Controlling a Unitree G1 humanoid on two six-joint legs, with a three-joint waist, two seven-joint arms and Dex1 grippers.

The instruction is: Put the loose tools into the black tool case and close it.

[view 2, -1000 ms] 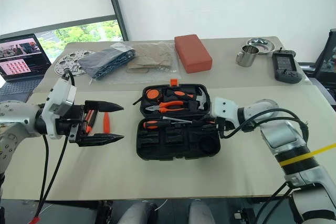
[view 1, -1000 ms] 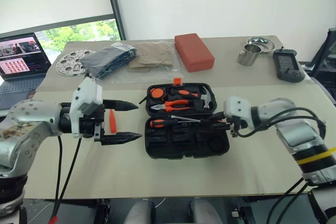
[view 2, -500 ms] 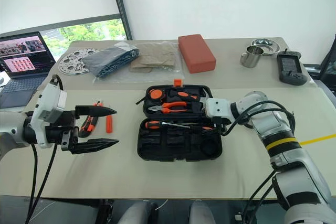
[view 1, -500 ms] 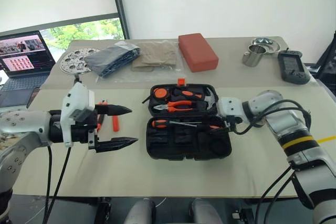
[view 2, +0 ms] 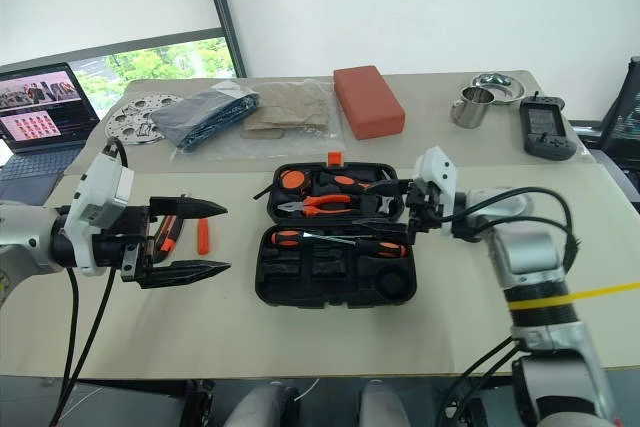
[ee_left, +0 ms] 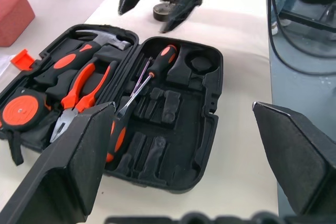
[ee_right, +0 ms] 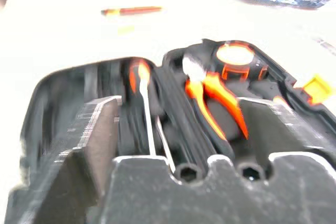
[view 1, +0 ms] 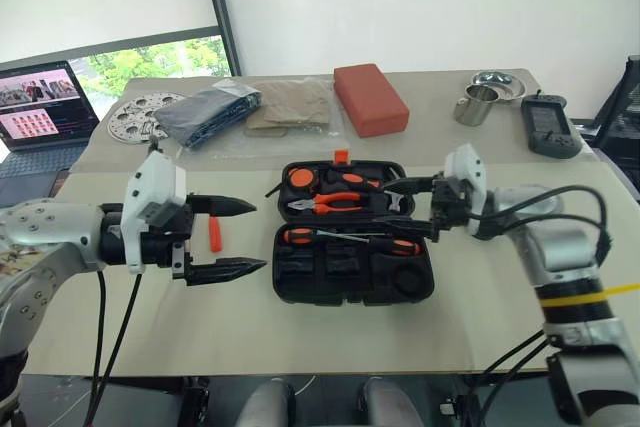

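A lab or office: laptop (view 1: 40, 102) and long beige table (view 1: 300, 332) by a window

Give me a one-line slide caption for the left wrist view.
Open left gripper faces the open black tool case, two screwdrivers lying inside, right gripper beyond it.

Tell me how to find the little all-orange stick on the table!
Start at the open black tool case in the middle of the table. Look toward the left gripper beside it; the slim orange stick tool lies flat on the tabletop just behind those black fingers. Its neighbour, an orange-and-black tool, has black on it, while the stick is plain orange all over.
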